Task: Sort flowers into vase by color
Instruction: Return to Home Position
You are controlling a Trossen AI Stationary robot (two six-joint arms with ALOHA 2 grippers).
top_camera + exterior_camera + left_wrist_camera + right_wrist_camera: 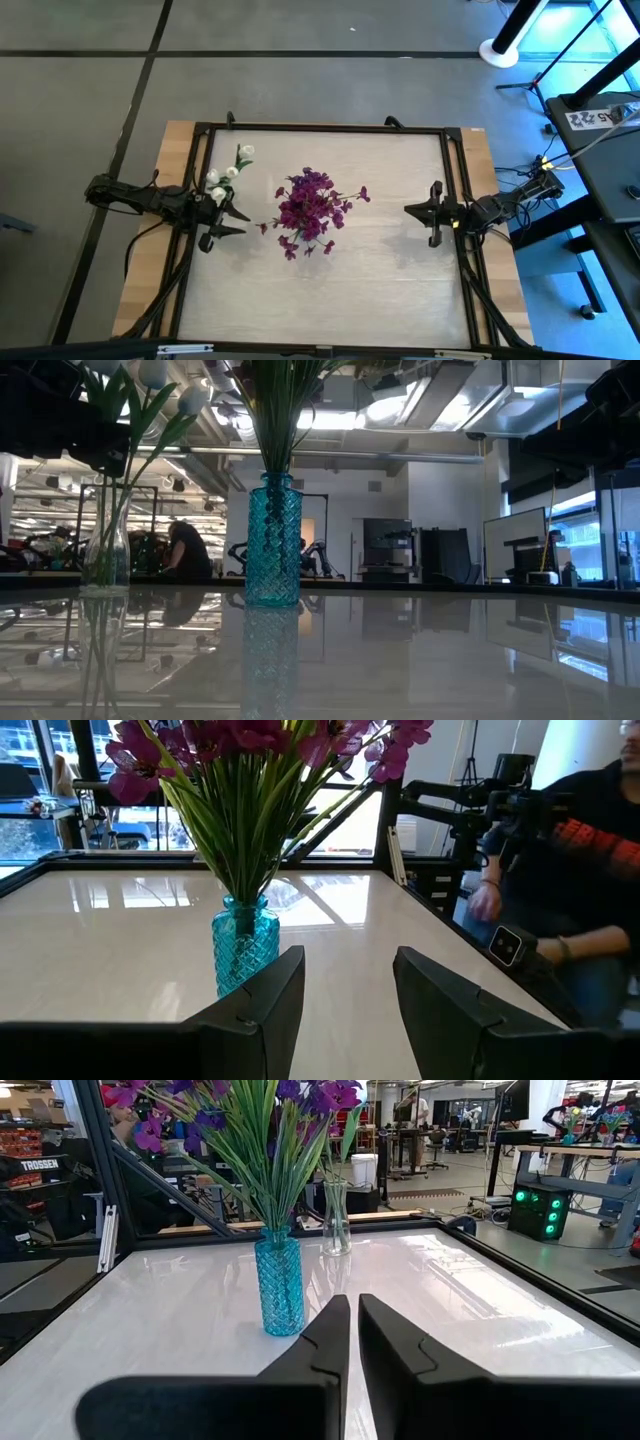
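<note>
Our left gripper, fingers partly open, sits at the left edge of the table beside the white flowers. The purple flowers stand mid-table. Our right gripper, nearly closed, is at the right edge. We should retreat slowly, clear of stems.

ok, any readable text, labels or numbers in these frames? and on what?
"TROSSEN": white letters on a dark housing, seen in the right wrist view.
Printed sheet at the high view's upper right: dark marks, too blurred to read.
Nothing else is legible.
</note>
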